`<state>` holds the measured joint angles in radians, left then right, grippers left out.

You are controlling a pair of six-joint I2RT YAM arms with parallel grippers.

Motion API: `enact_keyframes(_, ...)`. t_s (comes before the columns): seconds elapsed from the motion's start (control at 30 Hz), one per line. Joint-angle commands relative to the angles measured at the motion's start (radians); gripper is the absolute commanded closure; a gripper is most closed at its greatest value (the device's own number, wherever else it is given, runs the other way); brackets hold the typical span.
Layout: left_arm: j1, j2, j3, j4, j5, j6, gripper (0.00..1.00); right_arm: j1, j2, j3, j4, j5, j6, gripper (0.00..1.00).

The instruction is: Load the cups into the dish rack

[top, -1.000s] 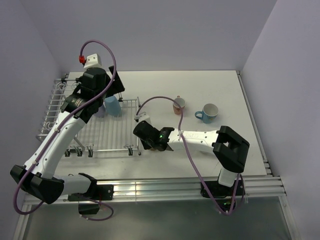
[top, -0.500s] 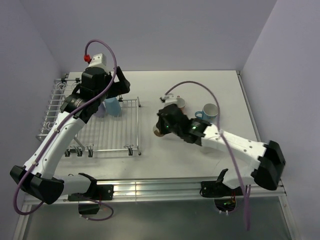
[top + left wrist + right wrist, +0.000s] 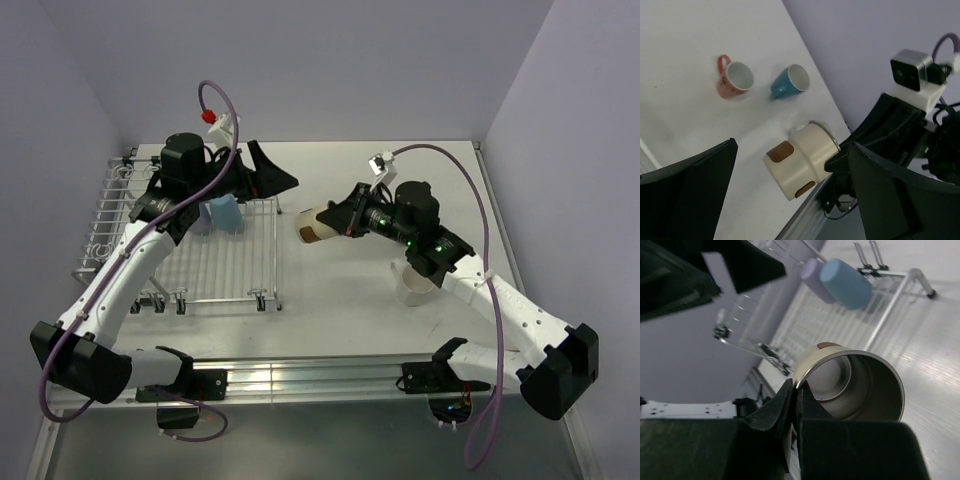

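The right end effector (image 3: 343, 222) is pinching the rim of the cream-white cup (image 3: 318, 224), one finger inside its steel lining. That is leaving the cup hanging sideways above the desk (image 3: 330, 300), at 3 o'clock from the dish rack (image 3: 230, 272). The left end effector (image 3: 278, 180), jaws spread wide, is facing it from 10 o'clock, probably to receive it.

No text, label, brand, number or sign can be read in any view. The cream-white cup (image 3: 805, 160), held above the bench, carries only plain brown patches on its side, with no lettering on them.
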<state>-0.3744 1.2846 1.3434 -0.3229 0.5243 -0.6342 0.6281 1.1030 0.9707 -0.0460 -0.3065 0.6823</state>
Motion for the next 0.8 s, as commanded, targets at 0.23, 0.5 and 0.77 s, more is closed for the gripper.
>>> enact_keyframes(0.23,-0.001,-0.001,-0.104,0.238,0.276,-0.078,0.01,-0.114,0.000,-0.035,0.389,-0.270,0.253,1.00)
enact_keyframes(0.5,-0.040,-0.016,-0.130,0.286,0.322,-0.087,0.01,-0.160,0.032,-0.069,0.508,-0.304,0.364,1.00)
enact_keyframes(0.77,-0.057,-0.022,-0.158,0.314,0.332,-0.110,0.02,-0.208,0.035,-0.093,0.590,-0.322,0.434,1.00)
